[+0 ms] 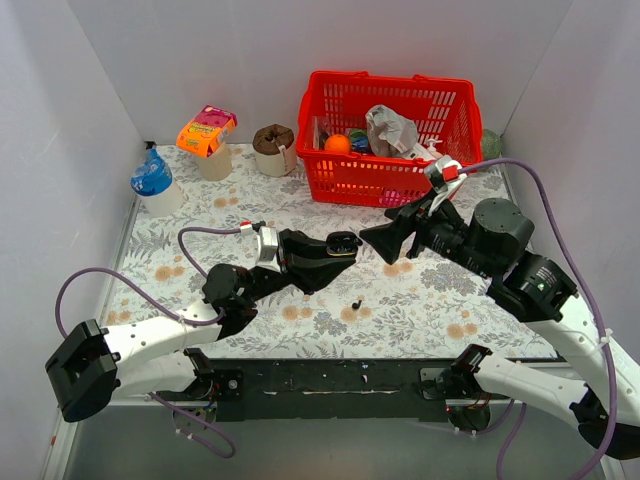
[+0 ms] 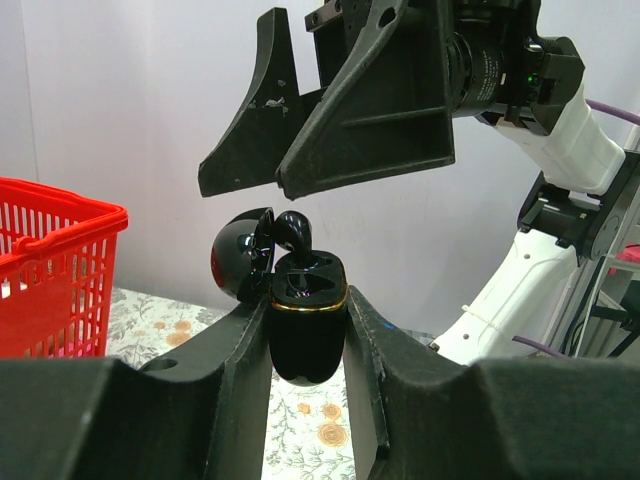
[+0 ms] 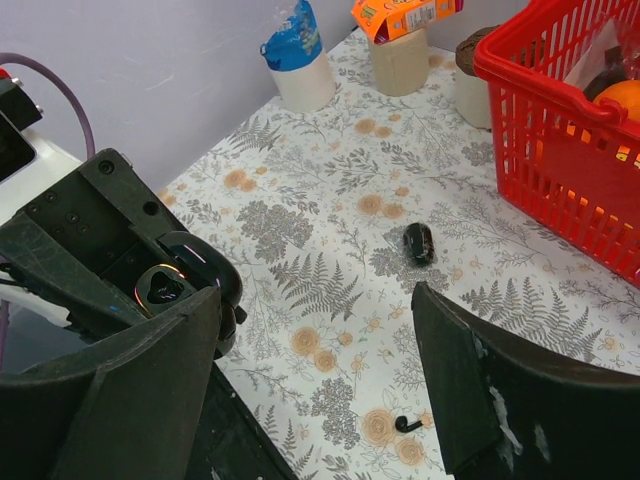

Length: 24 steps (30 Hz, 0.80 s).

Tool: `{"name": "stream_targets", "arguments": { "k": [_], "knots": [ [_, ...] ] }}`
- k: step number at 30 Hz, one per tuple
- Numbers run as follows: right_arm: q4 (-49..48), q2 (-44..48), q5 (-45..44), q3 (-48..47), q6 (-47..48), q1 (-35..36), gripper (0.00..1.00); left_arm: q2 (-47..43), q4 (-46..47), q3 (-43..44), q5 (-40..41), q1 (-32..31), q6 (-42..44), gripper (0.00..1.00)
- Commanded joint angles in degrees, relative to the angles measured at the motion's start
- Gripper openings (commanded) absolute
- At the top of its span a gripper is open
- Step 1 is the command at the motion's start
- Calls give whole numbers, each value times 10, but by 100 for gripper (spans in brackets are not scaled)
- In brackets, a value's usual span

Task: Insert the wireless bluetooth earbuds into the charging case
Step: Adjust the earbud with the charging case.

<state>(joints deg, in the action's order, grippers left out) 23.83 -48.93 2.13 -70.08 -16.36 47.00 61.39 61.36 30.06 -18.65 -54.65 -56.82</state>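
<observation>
My left gripper (image 1: 335,248) is shut on the black charging case (image 2: 308,320), held upright above the table with its lid (image 2: 240,255) flipped open. One black earbud (image 2: 293,230) stands in the case, its top sticking out. My right gripper (image 2: 245,188) hovers open just above the case with nothing between its fingers. In the right wrist view the case (image 3: 165,288) lies beside the right gripper's (image 3: 318,295) left finger. Another earbud (image 1: 357,301) lies loose on the flowered tablecloth (image 3: 406,423).
A closed black pebble-shaped case (image 3: 419,243) lies on the cloth. A red basket (image 1: 390,140) full of items stands at the back right. Three cups line the back left: blue-lidded (image 1: 155,185), orange-topped (image 1: 208,140) and brown-topped (image 1: 275,150).
</observation>
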Motion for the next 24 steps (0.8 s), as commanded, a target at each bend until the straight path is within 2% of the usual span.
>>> {"name": "stream_targets", "arguments": {
  "k": [1, 8, 24],
  "knots": [
    [-27, 10, -19, -15, -5, 3, 84, -17, 7, 7, 1, -3, 4, 0],
    [-12, 2, -42, -15, -11, 3, 79, -25, 10, -1, 5, -3, 2, 0],
    [4, -11, 43, -26, -18, 4, 76, -9, 20, 8, 15, -3, 7, 0]
  ]
}}
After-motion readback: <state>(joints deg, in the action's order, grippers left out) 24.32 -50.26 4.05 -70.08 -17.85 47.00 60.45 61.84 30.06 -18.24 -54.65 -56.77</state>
